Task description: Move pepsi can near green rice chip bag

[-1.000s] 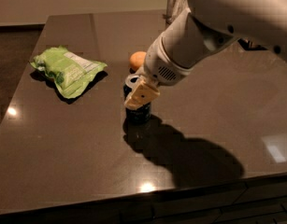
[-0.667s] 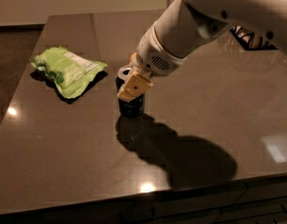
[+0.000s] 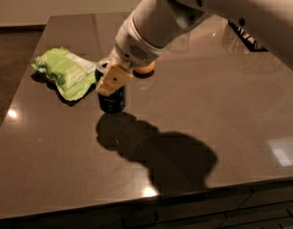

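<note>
The pepsi can [image 3: 112, 101] is a dark blue can standing upright at or just above the dark table [image 3: 198, 109], left of centre. My gripper [image 3: 109, 80] comes down from the upper right and is shut on the can's top; a tan finger [image 3: 113, 78] covers its front. The green rice chip bag [image 3: 64, 72] lies flat just left of the can, its near edge almost touching it. The can's silver top is mostly hidden by the gripper.
An orange fruit [image 3: 145, 70] sits just behind the can, partly hidden by my arm. My arm's shadow falls on the table in front of the can. The table's front edge runs along the bottom, with the floor to the left.
My gripper has moved left with the pepsi can in it, from beside the orange toward the green bag. The bag has not moved.
</note>
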Tool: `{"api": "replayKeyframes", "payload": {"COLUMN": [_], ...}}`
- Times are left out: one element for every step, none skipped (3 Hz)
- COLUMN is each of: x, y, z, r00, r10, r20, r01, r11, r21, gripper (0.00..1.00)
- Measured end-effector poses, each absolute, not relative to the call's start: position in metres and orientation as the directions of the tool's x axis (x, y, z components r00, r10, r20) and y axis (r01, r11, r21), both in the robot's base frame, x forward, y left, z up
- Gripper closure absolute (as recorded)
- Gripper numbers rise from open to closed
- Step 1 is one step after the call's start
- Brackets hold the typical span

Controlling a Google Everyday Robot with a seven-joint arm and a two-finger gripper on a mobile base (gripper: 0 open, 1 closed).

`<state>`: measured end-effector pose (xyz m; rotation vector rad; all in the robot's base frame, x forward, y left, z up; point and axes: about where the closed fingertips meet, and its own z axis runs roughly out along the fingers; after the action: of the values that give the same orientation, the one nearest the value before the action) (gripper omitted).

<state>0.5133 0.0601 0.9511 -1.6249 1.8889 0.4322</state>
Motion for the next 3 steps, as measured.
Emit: {"api": "replayKeyframes", "payload": {"x": [0.526, 0.539, 0.545], "y": [0.081, 0.103, 0.113], "z": [0.948, 0.93, 0.919], "r00": [-0.049, -0.037, -0.035], "r10": [-0.772, -0.79, -0.797], "r20": [-0.633, -0.612, -0.602], "r01": [-0.973, -0.978, -0.98], "r11": [0.179, 0.155, 0.146], "r21": [-0.143, -0.141, -0.135], "gripper": [1.0, 1.0, 1.0]}}
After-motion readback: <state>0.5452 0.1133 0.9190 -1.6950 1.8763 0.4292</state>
